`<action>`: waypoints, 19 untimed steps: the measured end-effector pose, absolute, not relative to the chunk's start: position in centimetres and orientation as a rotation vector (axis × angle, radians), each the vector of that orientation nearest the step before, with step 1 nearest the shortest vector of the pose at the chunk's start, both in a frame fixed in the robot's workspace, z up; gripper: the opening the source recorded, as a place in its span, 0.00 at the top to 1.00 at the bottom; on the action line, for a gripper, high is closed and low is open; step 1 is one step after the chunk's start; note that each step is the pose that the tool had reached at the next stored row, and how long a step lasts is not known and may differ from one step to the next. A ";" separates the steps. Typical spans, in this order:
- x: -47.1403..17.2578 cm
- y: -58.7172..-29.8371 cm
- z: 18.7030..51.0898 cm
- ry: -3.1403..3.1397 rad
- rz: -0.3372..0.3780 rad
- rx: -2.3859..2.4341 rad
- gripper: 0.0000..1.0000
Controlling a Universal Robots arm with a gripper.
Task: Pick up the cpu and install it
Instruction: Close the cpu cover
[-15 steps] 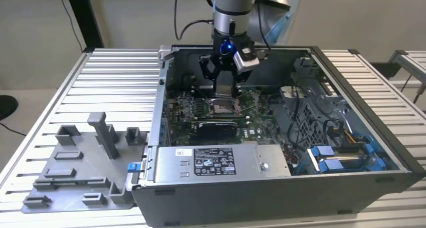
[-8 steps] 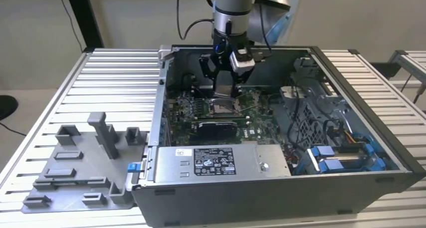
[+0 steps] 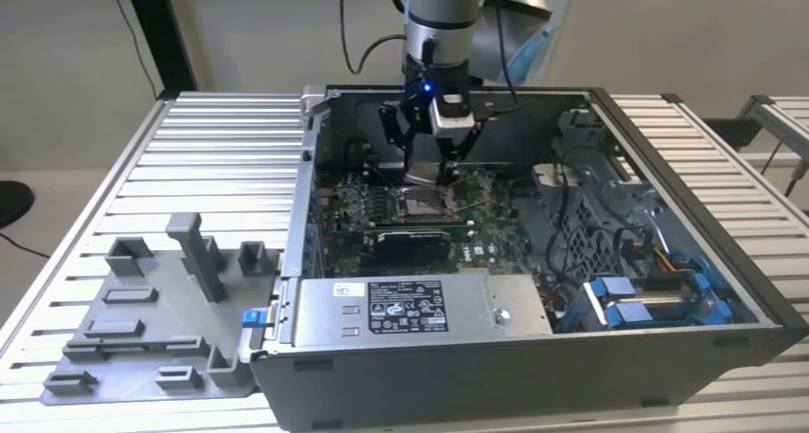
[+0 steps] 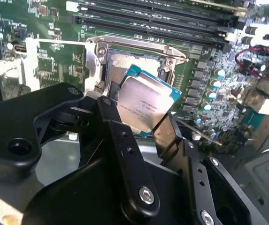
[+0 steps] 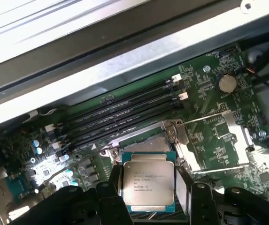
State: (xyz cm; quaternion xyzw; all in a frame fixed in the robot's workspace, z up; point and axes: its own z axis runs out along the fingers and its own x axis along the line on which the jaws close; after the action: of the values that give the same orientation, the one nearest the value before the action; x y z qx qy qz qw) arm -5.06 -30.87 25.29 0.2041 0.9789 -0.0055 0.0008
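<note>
Gripper (image 5: 148,188) clamped on one cpu (image 5: 148,180), held above one socket (image 5: 146,144).

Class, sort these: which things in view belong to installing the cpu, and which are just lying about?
In the job: cpu, gripped in the jaws; gripper; open socket.
Lying about: grey plastic fixture; labelled grey box; blue drive bay; memory slots.
</note>
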 end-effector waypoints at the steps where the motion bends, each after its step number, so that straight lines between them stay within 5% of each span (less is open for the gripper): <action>1: -5.1 -30.9 25.3 3.068 -0.017 0.668 1.00; 19: -5.1 -30.9 25.2 2.923 -0.017 1.153 1.00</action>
State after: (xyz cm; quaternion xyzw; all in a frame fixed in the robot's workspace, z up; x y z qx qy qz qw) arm -5.06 -30.87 25.23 0.3669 0.9303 -0.0056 -0.0002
